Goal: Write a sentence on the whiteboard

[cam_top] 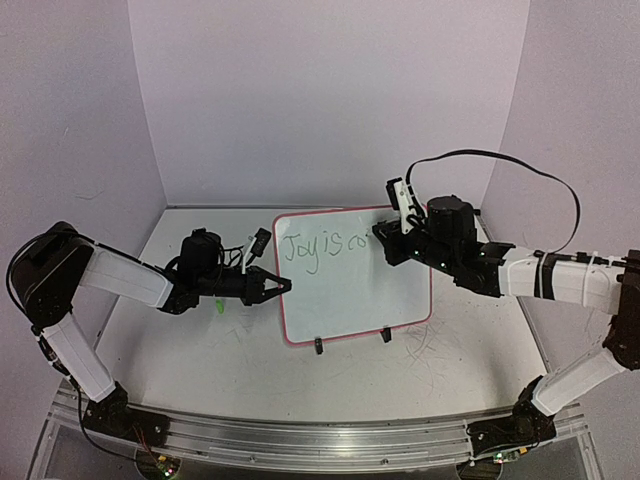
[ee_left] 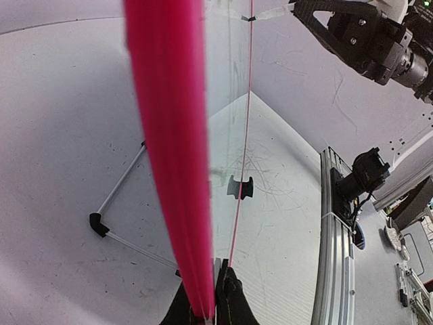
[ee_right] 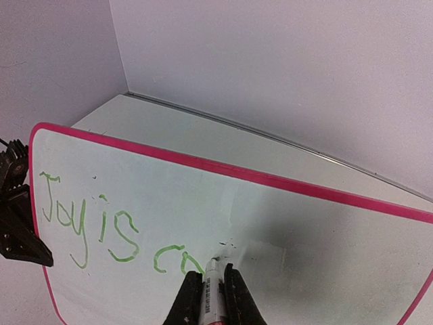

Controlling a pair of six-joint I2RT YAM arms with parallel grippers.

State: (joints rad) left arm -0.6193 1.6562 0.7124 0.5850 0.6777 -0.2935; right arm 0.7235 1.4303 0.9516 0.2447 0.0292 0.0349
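On the worktop [cam_top: 200, 345] we find the whiteboard [cam_top: 365, 295] standing. The left tool [cam_top: 283, 287] pinches its left rim; the right tool [cam_top: 381, 239] pinches a marker [ee_right: 211, 290], tip at the sentence [ee_right: 108, 230], which reads "Joy is co".

White marker [ee_right: 212, 284] tip on whiteboard [ee_right: 304, 230]

White table [cam_top: 200, 340] scuffed with grey scratches; pale lilac walls [cam_top: 330, 100] behind; aluminium rail [cam_top: 300, 440] along near edge

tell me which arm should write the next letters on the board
Right. The right gripper holds the marker, tip on the whiteboard where the sentence stops; the left gripper is clamped on the board's left rim.
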